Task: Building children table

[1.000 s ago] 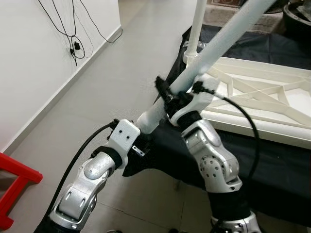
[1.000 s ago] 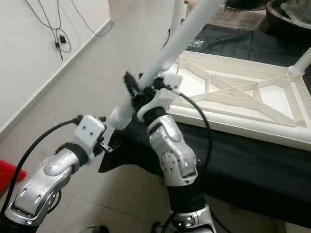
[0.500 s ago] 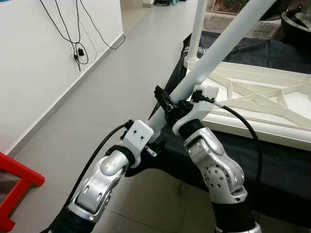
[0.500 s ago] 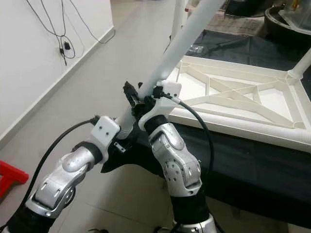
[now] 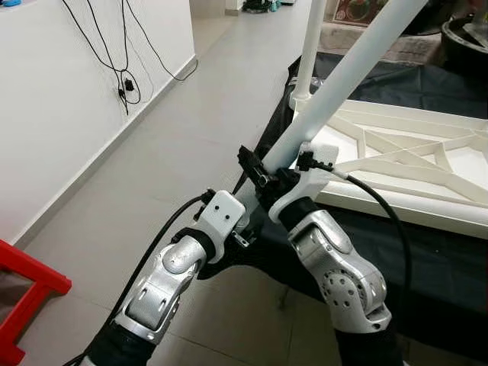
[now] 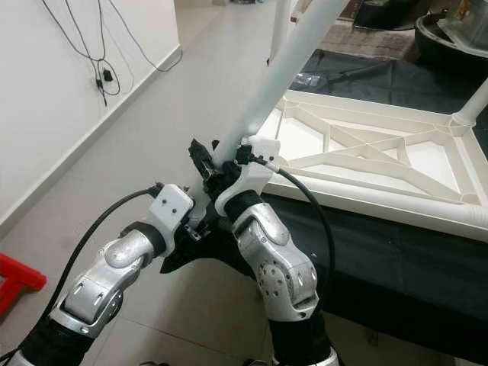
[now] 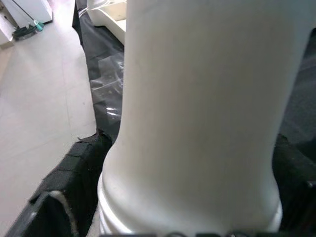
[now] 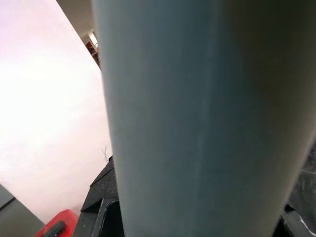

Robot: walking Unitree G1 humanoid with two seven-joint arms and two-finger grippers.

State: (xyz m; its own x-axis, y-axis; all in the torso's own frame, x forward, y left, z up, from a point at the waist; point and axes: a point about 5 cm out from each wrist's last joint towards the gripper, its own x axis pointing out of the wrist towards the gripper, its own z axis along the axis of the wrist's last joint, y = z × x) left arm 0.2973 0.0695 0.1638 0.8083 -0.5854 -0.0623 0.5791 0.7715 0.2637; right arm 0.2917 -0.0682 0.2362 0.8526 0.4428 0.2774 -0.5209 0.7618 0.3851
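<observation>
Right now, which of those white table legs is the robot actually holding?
The long slanted leg, gripped by both the left gripper and right gripper. The other leg stands upright, already fixed to the upturned tabletop's corner.

Open floor to my left, crowded table frame to my right.

The grey tiled floor [image 5: 175, 145] on my left runs open up to the white wall [image 5: 53, 99], where black cables [image 5: 122, 76] hang down, and a red frame [image 5: 27, 293] sits low at the near corner. A long white table leg [image 5: 343, 84] slants across the middle, close in front of both wrist cameras and blocking what lies beyond. To the right, the upturned white table frame [image 6: 381, 164] lies on a black cloth [image 6: 396, 259] — its ribs and an upright leg [image 5: 307, 53] at the far corner stand in the way there.
</observation>
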